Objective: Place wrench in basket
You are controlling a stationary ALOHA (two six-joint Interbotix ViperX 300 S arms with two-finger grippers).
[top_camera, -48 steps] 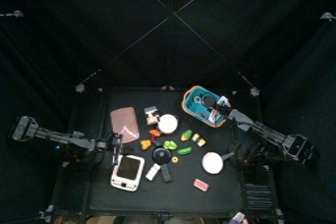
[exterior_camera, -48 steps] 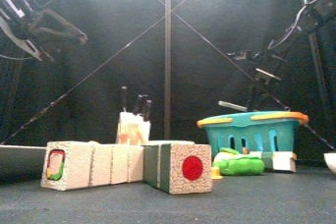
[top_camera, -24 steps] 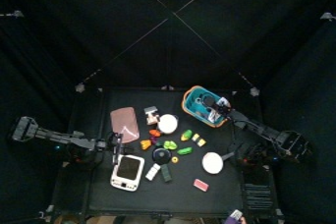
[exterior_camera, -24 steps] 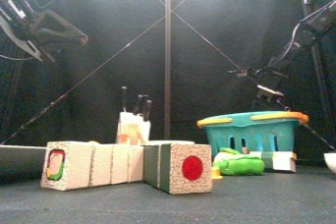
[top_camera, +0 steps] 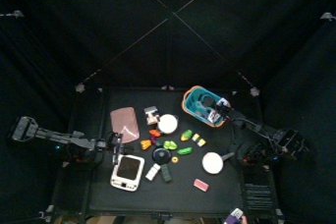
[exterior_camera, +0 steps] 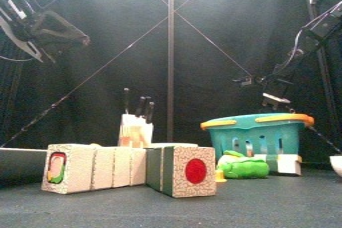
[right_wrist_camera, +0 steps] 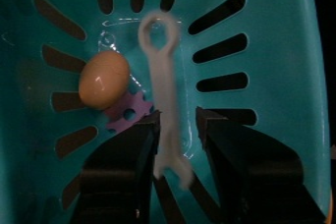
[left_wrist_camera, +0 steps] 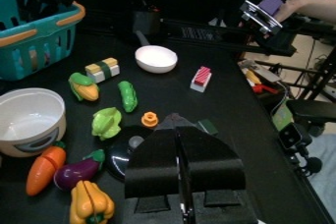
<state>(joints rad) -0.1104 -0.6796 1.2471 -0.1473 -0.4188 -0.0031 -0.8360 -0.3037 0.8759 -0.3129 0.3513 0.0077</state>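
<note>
since a moment ago the right gripper (right_wrist_camera: 168,164) has let go and its jaws now stand wide apart. the wrench (right_wrist_camera: 163,90) is still dropping into the basket (top_camera: 199,99), beside an egg (right_wrist_camera: 101,79). it looks thin, stiff, light and a bit slippery; the long middle bar is the best place to pinch. the left gripper (left_wrist_camera: 184,174) rests far off, pinched shut on nothing.

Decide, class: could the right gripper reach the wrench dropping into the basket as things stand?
Probably yes. The right gripper hangs open directly above the wrench, which is still dropping into the basket. Only an egg-shaped piece and a purple one lie beside it; nothing covers it.
</note>
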